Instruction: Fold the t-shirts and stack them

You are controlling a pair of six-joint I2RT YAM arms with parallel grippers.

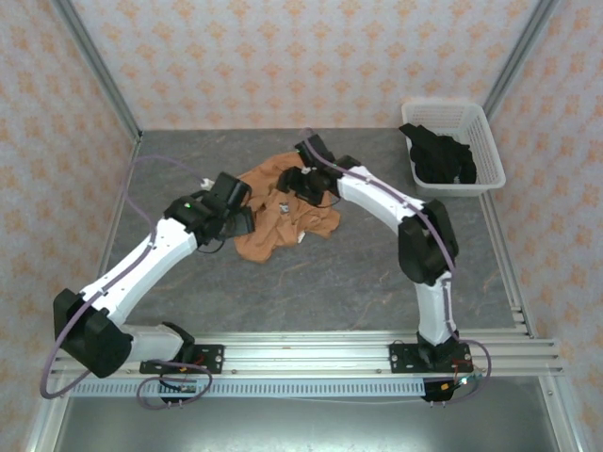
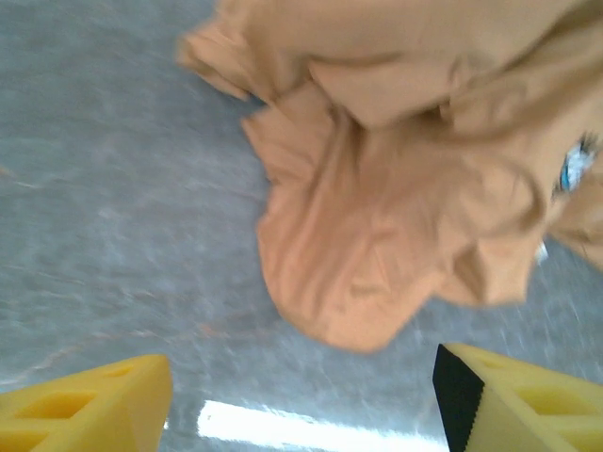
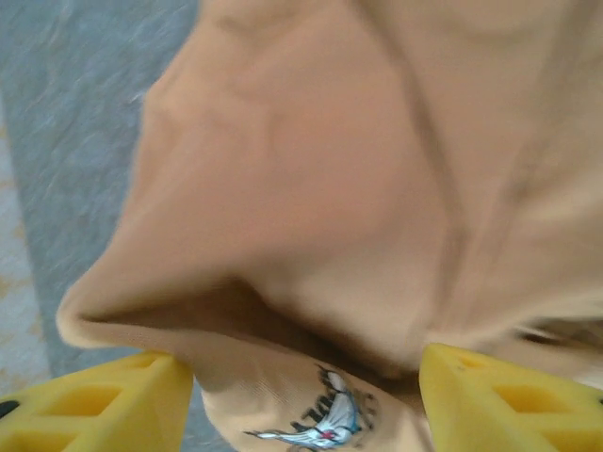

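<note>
jaws spread on both: left gripper (image 2: 301,377) over bare grey table (image 2: 94,188) beside the rounded hem of the crumpled orange t-shirt (image 2: 377,235), right gripper (image 3: 303,369) straddling its soft fold. shirt lies mid-table, open surface toward the near edge; black t-shirt (image 1: 438,158) heaped in white lattice basket (image 1: 494,158), far right corner

Orange t-shirt (image 1: 275,226) lies crumpled on the grey table (image 1: 330,282) — black t-shirt (image 1: 438,158) bunched in the white basket (image 1: 487,141).

We see both arms bent inward toward each other; left gripper (image 2: 301,400) and right gripper (image 3: 306,395) hold their jaws apart.
</note>
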